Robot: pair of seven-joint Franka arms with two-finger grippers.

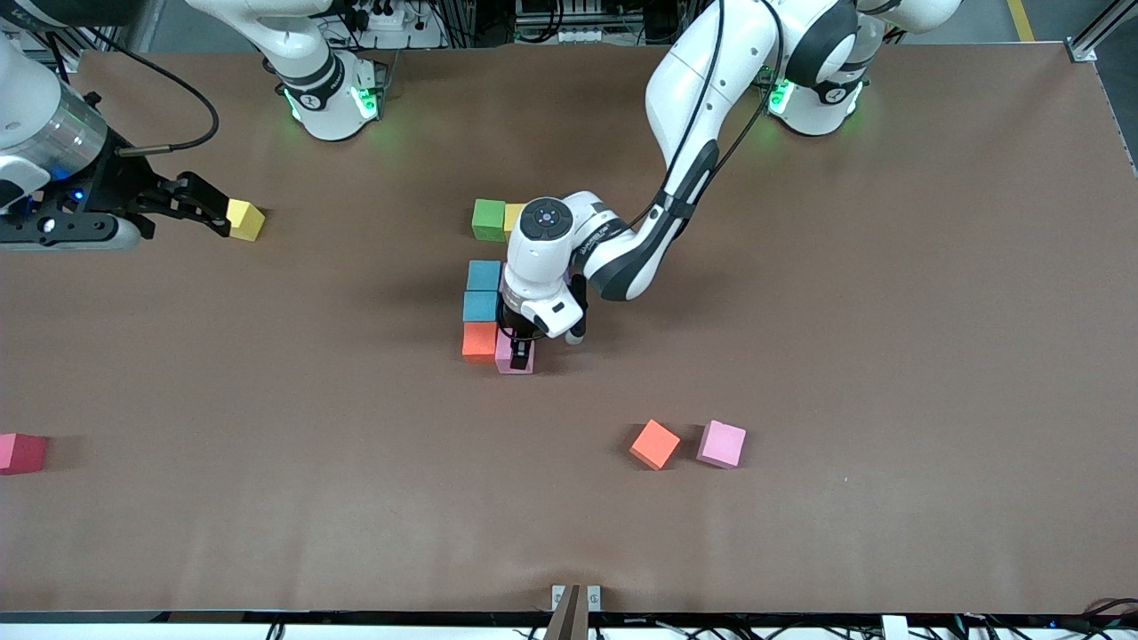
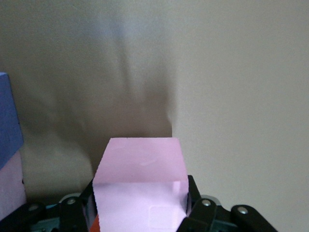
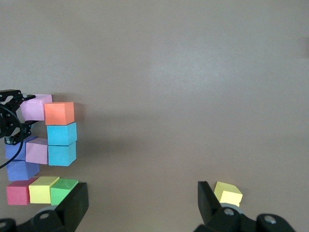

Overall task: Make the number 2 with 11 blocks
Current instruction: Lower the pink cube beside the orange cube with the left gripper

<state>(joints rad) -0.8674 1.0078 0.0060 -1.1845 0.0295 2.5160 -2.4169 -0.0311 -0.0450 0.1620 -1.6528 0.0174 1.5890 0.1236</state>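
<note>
The part-built number 2 lies mid-table: green, yellow, two light blue and an orange block; the right wrist view adds red, purple and pink. A pink block rests on the table against the orange one. My left gripper stands over it, fingers either side of that pink block, slightly open. My right gripper hangs wide open at the right arm's end, empty, a loose yellow block just outside one finger.
Loose orange and pink blocks lie nearer the front camera, toward the left arm's end. A red-pink block sits at the table's edge at the right arm's end. The left arm's wrist hangs over the figure's upper rows.
</note>
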